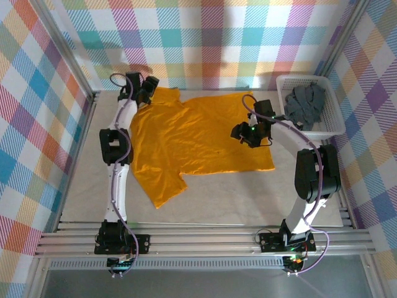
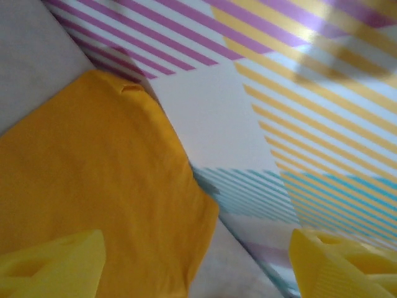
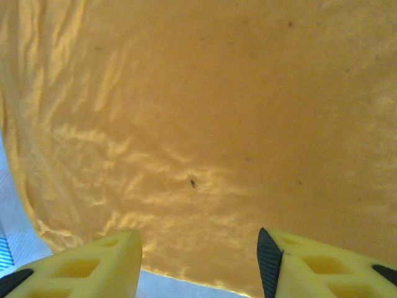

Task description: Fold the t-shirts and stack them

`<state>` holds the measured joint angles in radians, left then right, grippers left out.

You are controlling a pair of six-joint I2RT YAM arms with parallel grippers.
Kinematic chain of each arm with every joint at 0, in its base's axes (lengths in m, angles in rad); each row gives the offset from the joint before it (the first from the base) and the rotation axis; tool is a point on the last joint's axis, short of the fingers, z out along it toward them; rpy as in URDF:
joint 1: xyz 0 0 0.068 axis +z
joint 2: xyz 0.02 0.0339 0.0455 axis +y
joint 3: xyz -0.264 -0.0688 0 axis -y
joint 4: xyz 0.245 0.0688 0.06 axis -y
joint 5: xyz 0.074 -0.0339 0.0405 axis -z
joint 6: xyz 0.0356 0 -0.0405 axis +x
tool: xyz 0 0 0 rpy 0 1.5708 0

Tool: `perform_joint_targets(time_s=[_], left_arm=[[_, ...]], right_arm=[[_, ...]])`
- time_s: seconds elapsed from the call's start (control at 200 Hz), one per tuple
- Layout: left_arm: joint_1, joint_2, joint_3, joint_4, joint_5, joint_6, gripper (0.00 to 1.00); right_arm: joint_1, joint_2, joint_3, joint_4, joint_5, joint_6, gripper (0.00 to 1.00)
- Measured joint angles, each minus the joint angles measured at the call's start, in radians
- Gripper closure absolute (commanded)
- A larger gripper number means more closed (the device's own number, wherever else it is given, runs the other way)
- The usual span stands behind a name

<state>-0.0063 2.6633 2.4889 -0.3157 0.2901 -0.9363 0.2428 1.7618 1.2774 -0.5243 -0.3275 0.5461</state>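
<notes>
Flattening looks to be the step in hand. The orange-yellow t-shirt (image 1: 192,133) lies opened out over the middle of the worktop (image 1: 217,202). One sleeve points to the lower left of the top view, the other reaches to the upper left, and the hem runs down the right side. No fold has been made in it yet. The dark grey t-shirt (image 1: 305,104) sits crumpled in the white basket (image 1: 332,129) at the upper right of the frame, not yet started.

The left gripper (image 1: 147,87) is at the upper left, over the far sleeve. In its wrist view (image 2: 195,248) the jaws stand wide apart with nothing between them; the sleeve's edge lies at the left of that frame, with the checked wall (image 2: 298,93) beyond it. The right gripper (image 1: 244,133) hangs over the right part of the shirt, near the hem. Its wrist view (image 3: 198,242) shows the jaws parted above lightly rippled orange cloth, with no pinch of fabric between them.

As a judgement, the task is at an early stage, since both shirts remain to be folded and stacked. The next move calls for each arm to come down on an edge of the orange shirt, probably a sleeve or shoulder on the left and the hem on the right. Each must then close on the cloth and carry it over without dragging the whole garment out of line.
</notes>
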Motion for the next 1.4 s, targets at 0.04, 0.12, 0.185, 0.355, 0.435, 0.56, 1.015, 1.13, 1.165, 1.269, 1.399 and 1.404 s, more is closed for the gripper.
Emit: perform_joint_targets(time_s=[0.04, 0.12, 0.185, 0.355, 0.435, 0.56, 1.015, 1.13, 1.165, 1.269, 1.399, 1.404], left_arm=[[-0.006, -0.087, -0.081, -0.051, -0.025, 0.04, 0.33], [-0.019, -0.293, -0.257, -0.161, -0.098, 0.095, 0.37], [-0.039, -0.463, -0.396, -0.256, -0.162, 0.13, 0.4], [-0.17, -0.967, -0.958, -0.384, -0.254, 0.141, 0.44], [-0.293, -1.155, -1.248, -0.452, -0.285, 0.106, 0.45], [-0.495, -1.305, -1.591, -0.526, -0.292, 0.009, 0.46], [-0.608, -1.667, -1.95, -0.49, -0.282, -0.276, 0.4], [-0.609, -1.636, -1.97, -0.406, -0.256, -0.304, 0.46], [-0.611, -1.613, -1.973, -0.378, -0.251, -0.311, 0.49], [-0.614, -1.539, -1.976, -0.312, -0.243, -0.328, 0.63], [-0.615, -1.476, -1.96, -0.309, -0.248, -0.317, 0.81], [-0.615, -1.474, -1.959, -0.31, -0.248, -0.32, 0.82]], right_arm=[[0.0, -0.014, -0.021, -0.004, 0.009, 0.001, 0.48], [-0.003, -0.061, -0.071, -0.024, 0.032, 0.007, 0.48], [-0.012, -0.115, -0.107, -0.053, 0.051, 0.011, 0.48], [-0.027, -0.264, -0.156, -0.127, 0.085, 0.015, 0.47], [-0.033, -0.329, -0.177, -0.161, 0.098, 0.017, 0.47], [-0.033, -0.418, -0.232, -0.21, 0.119, 0.022, 0.47], [-0.041, -0.566, -0.408, -0.264, 0.164, 0.022, 0.47], [-0.047, -0.565, -0.411, -0.262, 0.171, 0.022, 0.47], [-0.049, -0.565, -0.414, -0.26, 0.172, 0.022, 0.47], [-0.059, -0.558, -0.416, -0.254, 0.175, 0.022, 0.47], [-0.061, -0.549, -0.417, -0.245, 0.179, 0.022, 0.47], [-0.061, -0.549, -0.417, -0.245, 0.179, 0.022, 0.47]])
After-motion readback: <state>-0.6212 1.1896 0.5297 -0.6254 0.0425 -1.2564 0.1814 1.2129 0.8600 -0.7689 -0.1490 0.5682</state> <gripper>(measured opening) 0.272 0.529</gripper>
